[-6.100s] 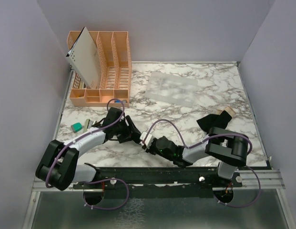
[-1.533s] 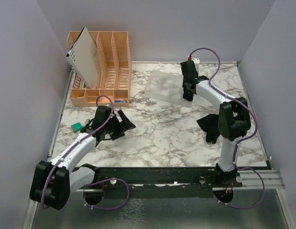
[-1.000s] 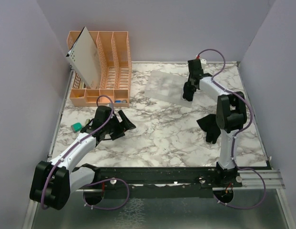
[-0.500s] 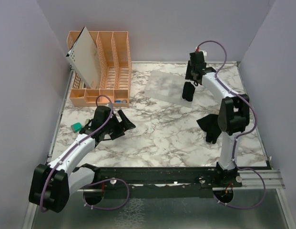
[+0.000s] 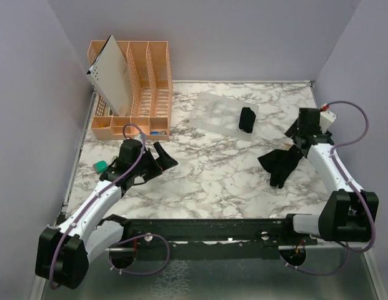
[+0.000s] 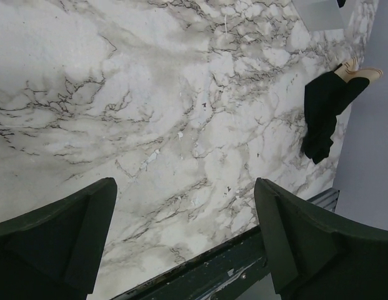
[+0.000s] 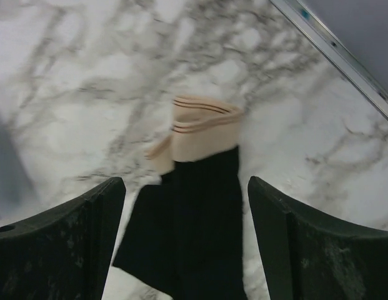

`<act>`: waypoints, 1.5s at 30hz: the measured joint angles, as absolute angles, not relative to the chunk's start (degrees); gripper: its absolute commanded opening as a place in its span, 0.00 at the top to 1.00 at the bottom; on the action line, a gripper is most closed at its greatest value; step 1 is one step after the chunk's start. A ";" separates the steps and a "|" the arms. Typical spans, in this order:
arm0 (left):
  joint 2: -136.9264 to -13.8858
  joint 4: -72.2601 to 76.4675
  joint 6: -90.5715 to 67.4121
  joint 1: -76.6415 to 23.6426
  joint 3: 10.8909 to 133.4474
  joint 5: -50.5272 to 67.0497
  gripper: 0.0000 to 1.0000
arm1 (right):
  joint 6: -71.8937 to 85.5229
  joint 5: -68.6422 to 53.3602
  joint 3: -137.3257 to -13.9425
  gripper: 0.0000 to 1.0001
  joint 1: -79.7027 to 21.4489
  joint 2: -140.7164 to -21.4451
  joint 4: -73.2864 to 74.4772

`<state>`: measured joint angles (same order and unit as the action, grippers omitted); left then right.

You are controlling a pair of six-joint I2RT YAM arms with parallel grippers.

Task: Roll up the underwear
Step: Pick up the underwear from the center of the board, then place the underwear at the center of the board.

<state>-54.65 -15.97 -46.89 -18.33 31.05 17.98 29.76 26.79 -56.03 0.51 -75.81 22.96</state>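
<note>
Two garments, one done. My left gripper [image 6: 184, 187] hovers empty, jaws wide apart. The rolled underwear [image 5: 247, 119] sits on the clear tray [image 5: 212, 115]. The flat underwear [image 7: 200, 212] lies beneath my right gripper [image 7: 184, 187], jaws spread. Next, I reckon: descend, pinch its tan band [image 7: 203, 128].

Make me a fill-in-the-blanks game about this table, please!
The rolled underwear on the clear tray is ____. The right tool hangs over the flat underwear, its jaws ____. Altogether there are ____ pieces of underwear.
Missing words: black, open, two.
</note>
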 measured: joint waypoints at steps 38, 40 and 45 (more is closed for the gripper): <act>-56.16 -16.01 -45.82 -18.06 30.41 18.00 0.01 | 27.53 19.68 -58.96 0.99 7.62 -85.45 24.62; -56.18 -16.01 -45.82 -18.06 30.41 18.00 0.01 | 25.80 15.20 -60.99 1.00 7.62 -82.30 25.76; -56.29 -15.99 -45.82 -18.06 30.41 17.98 0.01 | 22.17 -5.10 -64.66 1.00 7.62 -71.40 25.15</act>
<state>-56.29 -15.99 -45.82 -18.06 30.41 17.98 22.17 -5.10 -64.66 7.62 -71.40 25.15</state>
